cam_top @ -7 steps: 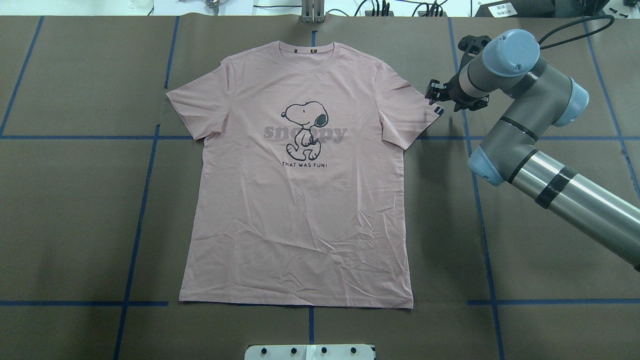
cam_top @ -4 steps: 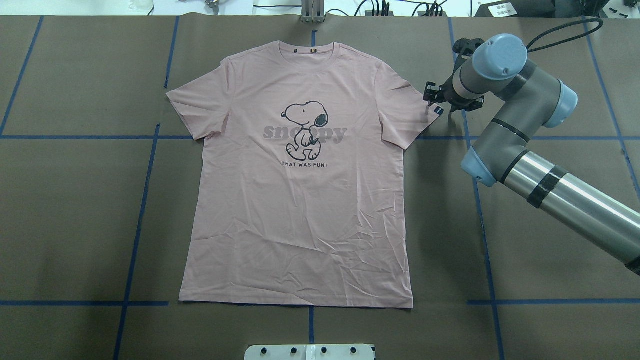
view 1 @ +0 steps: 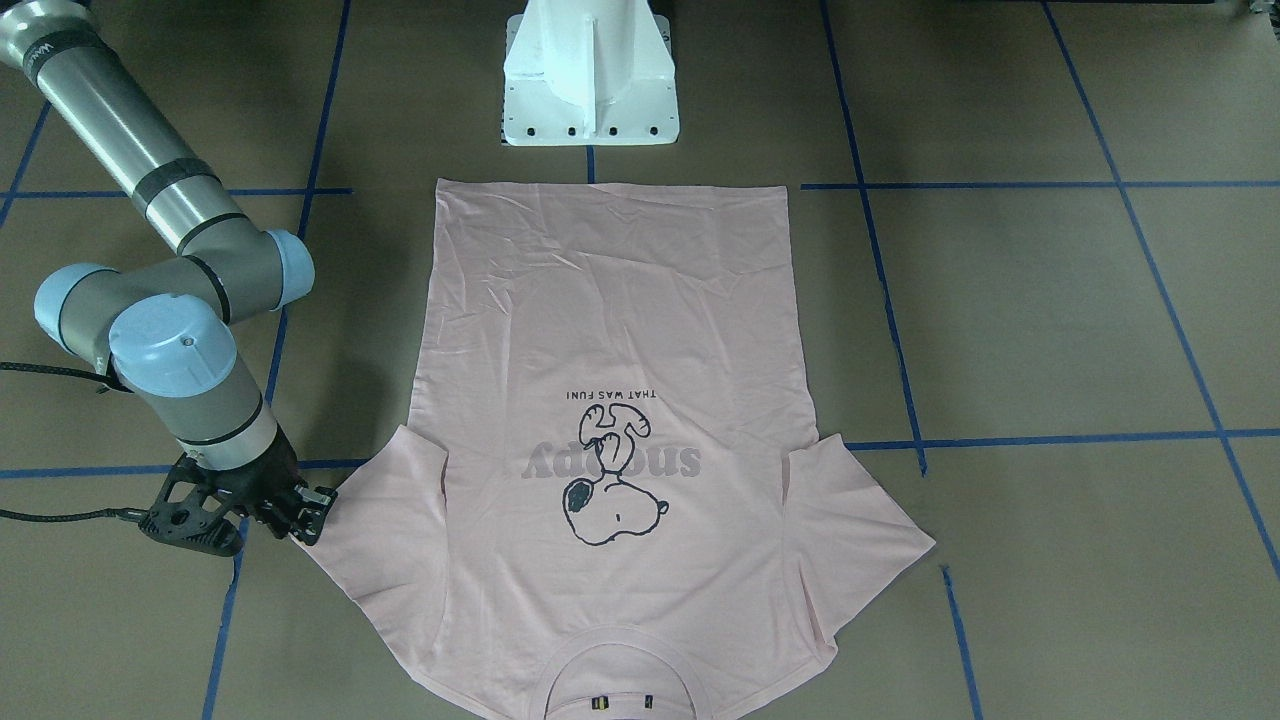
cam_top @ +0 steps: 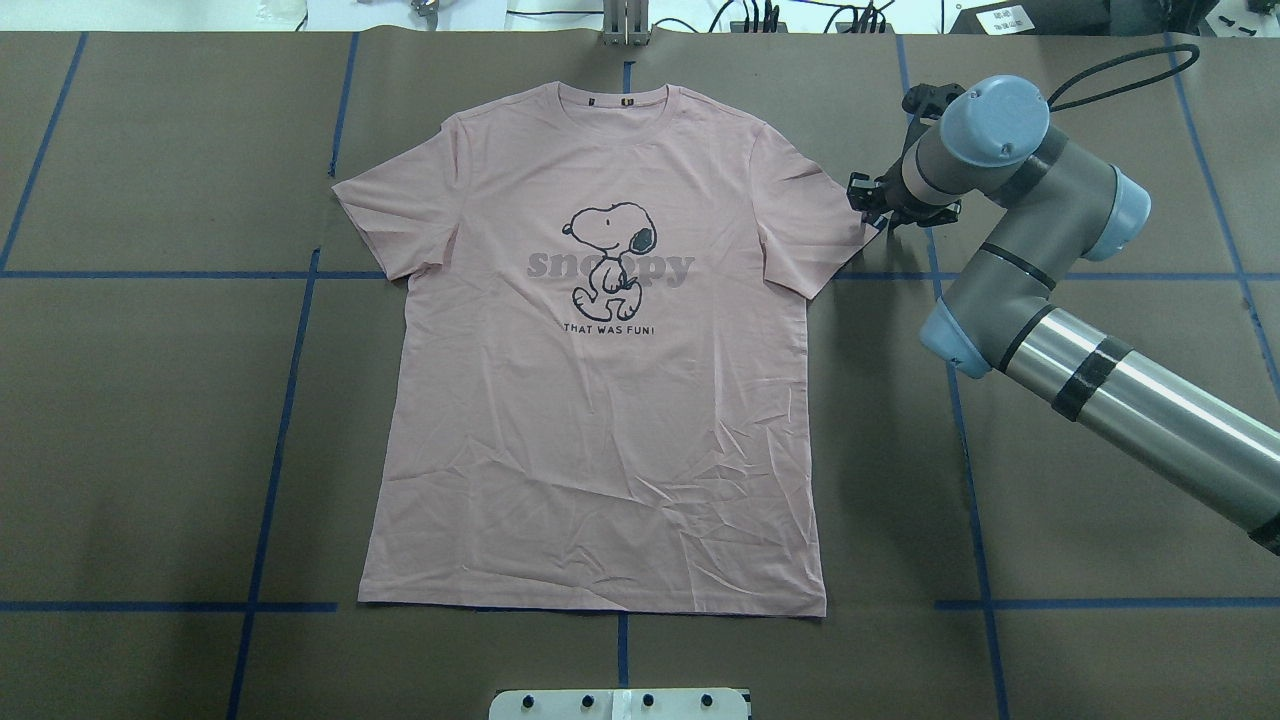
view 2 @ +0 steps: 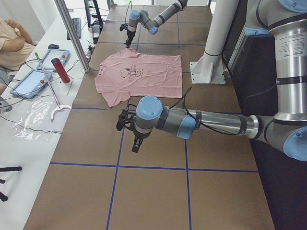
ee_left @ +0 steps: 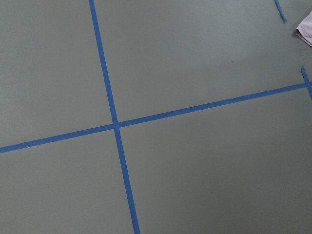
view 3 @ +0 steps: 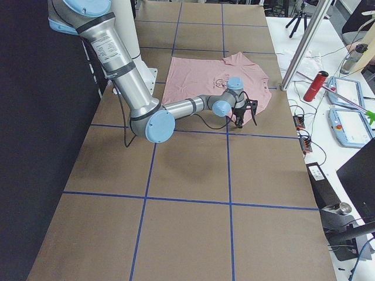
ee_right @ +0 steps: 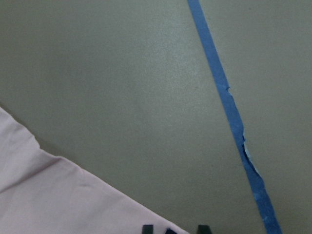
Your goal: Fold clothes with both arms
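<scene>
The pale pink T-shirt (cam_top: 600, 420) lies flat and print-up on the brown table, collar at the far edge; it also shows in the front view (view 1: 610, 300). My right gripper (cam_top: 870, 207) is low at the tip of the shirt's right sleeve (cam_top: 815, 215), also seen in the front view (view 1: 306, 520). In the right wrist view its black fingertips (ee_right: 202, 228) stand apart at the sleeve's edge (ee_right: 53, 195), and it is closing. My left gripper (view 2: 135, 143) shows only in the exterior left view, over bare table well left of the shirt; I cannot tell its state.
The white pedestal base (view 1: 590, 80) stands at the table's near edge behind the hem. Blue tape lines (cam_top: 290, 400) grid the brown cover. A side table with tablets and a red bottle (view 2: 61, 71) runs along the far edge, with a seated person (view 2: 12, 43).
My right arm has moved left and lower toward the sleeve tip. Its gripper now covers the small sleeve tag that showed before. The shirt has not moved.
</scene>
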{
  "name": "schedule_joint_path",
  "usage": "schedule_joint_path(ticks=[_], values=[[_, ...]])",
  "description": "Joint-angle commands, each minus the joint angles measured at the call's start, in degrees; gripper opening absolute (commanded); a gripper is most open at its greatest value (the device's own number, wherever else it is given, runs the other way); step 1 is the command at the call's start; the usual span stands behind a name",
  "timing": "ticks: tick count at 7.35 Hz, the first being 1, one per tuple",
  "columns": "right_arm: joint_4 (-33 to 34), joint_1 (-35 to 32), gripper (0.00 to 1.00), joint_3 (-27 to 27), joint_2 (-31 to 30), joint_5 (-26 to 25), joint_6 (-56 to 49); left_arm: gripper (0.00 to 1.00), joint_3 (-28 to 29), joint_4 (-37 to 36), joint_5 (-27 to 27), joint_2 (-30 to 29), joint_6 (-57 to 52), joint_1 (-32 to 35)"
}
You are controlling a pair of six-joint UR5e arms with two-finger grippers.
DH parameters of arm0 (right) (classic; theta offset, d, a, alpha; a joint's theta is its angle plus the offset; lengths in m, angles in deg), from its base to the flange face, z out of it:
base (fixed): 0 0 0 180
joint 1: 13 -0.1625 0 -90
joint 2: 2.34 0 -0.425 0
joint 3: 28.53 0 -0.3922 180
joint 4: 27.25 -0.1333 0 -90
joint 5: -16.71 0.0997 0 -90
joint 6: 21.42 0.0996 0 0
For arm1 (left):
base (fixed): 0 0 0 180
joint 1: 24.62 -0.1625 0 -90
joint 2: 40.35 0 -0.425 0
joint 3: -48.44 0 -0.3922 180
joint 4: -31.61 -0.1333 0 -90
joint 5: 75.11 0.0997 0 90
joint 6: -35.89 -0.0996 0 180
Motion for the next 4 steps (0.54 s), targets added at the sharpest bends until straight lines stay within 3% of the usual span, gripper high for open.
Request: schedule_joint_path(ticks=[1, 4], values=[[-0.15, 0.03, 0.00, 0.17, 0.64, 0.07, 0.20, 1.00, -0.17, 0.00, 0.00, 0.00, 0.00, 0.01], [1.41, 0.12, 0.00, 0.43, 6.42, 0.24, 0.37, 1.00, -0.34, 0.00, -0.09, 0.00, 0.00, 0.01]])
